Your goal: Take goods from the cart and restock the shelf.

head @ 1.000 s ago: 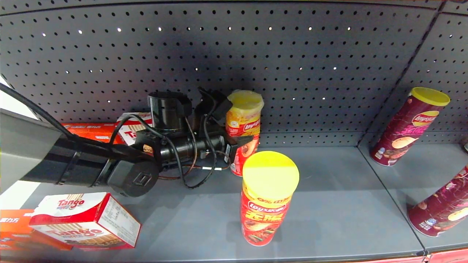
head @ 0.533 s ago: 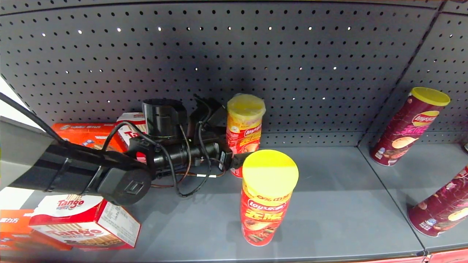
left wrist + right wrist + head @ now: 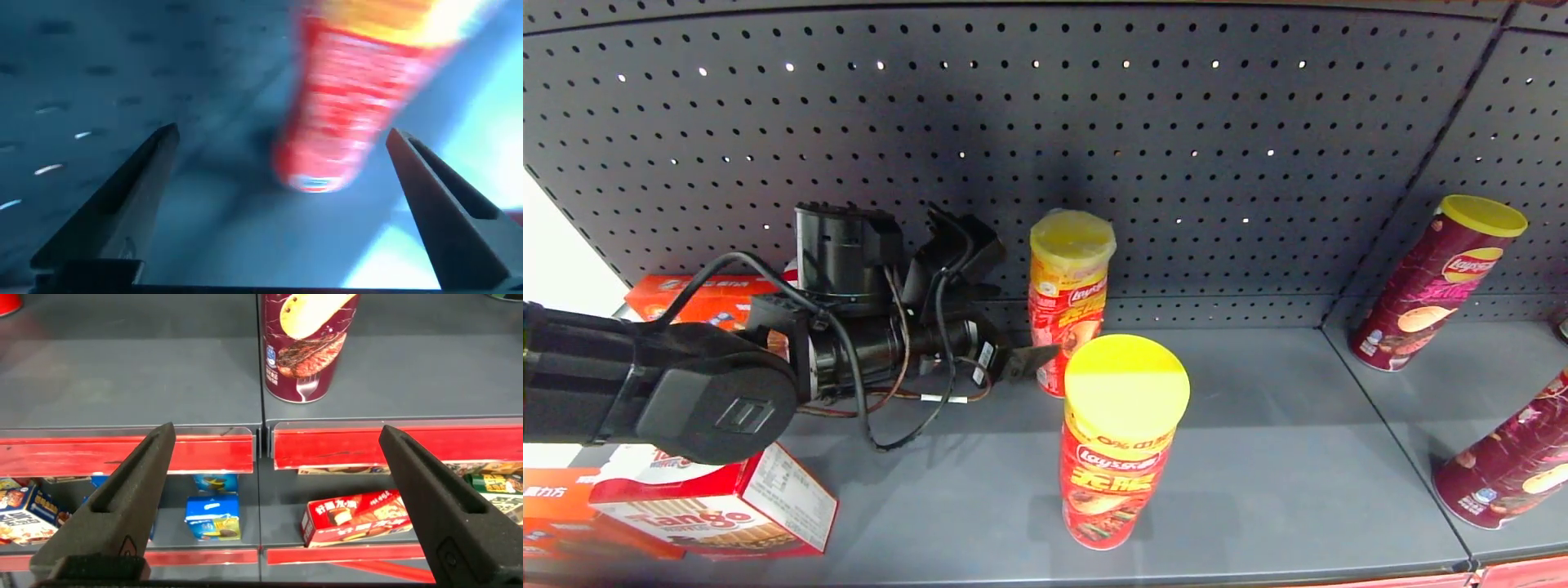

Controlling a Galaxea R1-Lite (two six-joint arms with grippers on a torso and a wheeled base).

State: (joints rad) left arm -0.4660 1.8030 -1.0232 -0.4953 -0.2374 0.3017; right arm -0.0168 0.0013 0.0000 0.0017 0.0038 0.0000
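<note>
The left hand (image 3: 1029, 359), released with its fingers spread wide, has drawn back leftward and is now clear of the red chip can (image 3: 1068, 298). That can stands upright on the shelf (image 3: 1258, 457) against the pegboard back, behind a second can (image 3: 1119, 441). This placement looks finished.

On the grey shelf (image 3: 1258, 457) before me, a rear red can (image 3: 1068, 302) stands by the pegboard (image 3: 1094, 122) and a front red can (image 3: 1119, 457) stands near the edge. To my right are a rear maroon can (image 3: 1433, 286) and a front maroon can (image 3: 1507, 465). To my left are a wafer box (image 3: 719, 502) in front and an orange box (image 3: 698, 298) behind.
</note>
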